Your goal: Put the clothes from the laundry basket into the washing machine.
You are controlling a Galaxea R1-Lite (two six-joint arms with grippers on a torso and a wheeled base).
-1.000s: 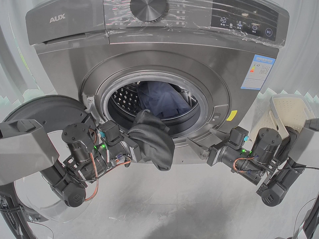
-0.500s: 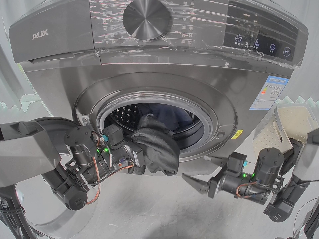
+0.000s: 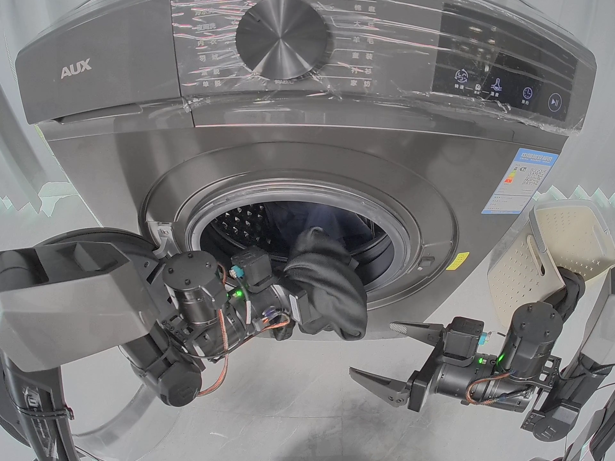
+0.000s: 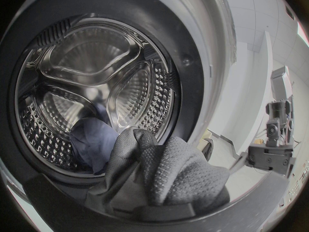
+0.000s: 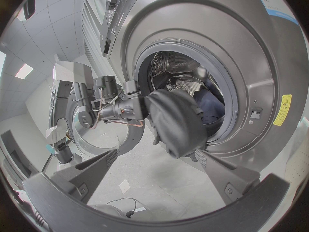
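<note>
Here the left pincer point(image 3: 302, 305) is clamped on a black garment point(image 3: 330, 283), its fingers buried in the bunched cloth. The bundle sits at the lower lip of the washing machine point(image 3: 359, 155) opening. The upper part of the black garment pokes past the rim into the drum point(image 4: 93, 68), while the lower part hangs outside over the front panel, above the floor point(image 3: 307, 404). In the left wrist view the knit cloth lies heaped over the fingers, right at the mouth of the drum. A blue garment point(image 4: 91, 142) rests on the drum's bottom just behind it. The round door point(image 3: 96, 233) stands swung open on the machine's left side, behind the left arm. The right pincer point(image 3: 378, 352) holds nothing and its jaws are spread wide apart. It hovers over the floor below and to the right of the opening, pointing toward the black garment but apart from it. The pale laundry basket point(image 3: 564, 238) stands tilted beside the machine's right lower corner, behind the right arm.
</note>
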